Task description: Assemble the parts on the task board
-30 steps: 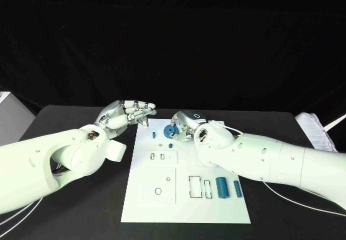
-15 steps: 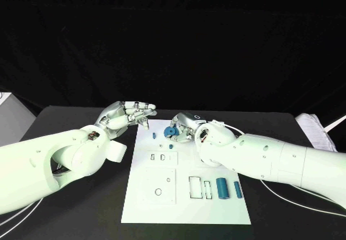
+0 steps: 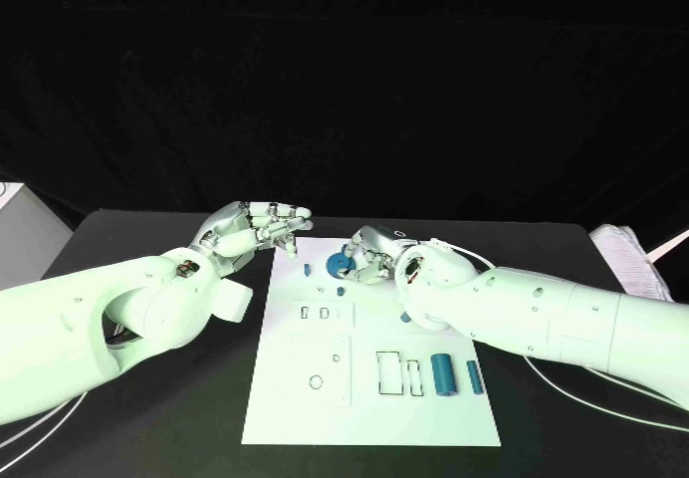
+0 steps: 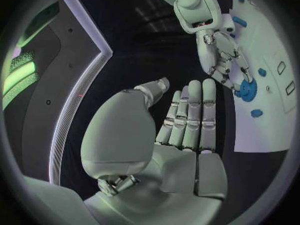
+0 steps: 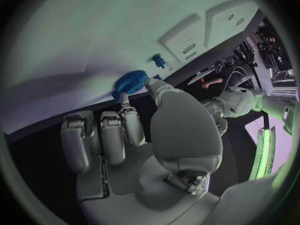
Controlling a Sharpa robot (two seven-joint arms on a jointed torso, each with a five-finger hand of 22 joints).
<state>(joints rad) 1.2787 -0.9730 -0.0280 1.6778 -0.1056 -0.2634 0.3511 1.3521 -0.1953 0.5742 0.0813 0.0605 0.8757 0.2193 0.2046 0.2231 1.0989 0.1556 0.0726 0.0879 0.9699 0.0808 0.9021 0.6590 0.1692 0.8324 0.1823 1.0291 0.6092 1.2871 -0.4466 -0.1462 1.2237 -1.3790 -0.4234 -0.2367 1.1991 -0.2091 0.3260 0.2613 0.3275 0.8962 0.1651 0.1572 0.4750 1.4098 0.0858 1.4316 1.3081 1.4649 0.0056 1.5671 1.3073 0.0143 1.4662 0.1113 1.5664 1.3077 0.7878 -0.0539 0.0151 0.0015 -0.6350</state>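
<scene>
Trouble could come at the far end of the task board [image 3: 370, 398]: your right hand [image 3: 376, 257] pinches the blue gear [image 3: 339, 264] by its edge, so it may slip. Your left hand [image 4: 187, 120] is empty, fingers nearly straight and close together. Only fingertips [image 5: 153, 86] touch it.

Two glossy white arms [image 3: 129, 309] end in silver, segmented fingers [image 4: 187, 115].
</scene>
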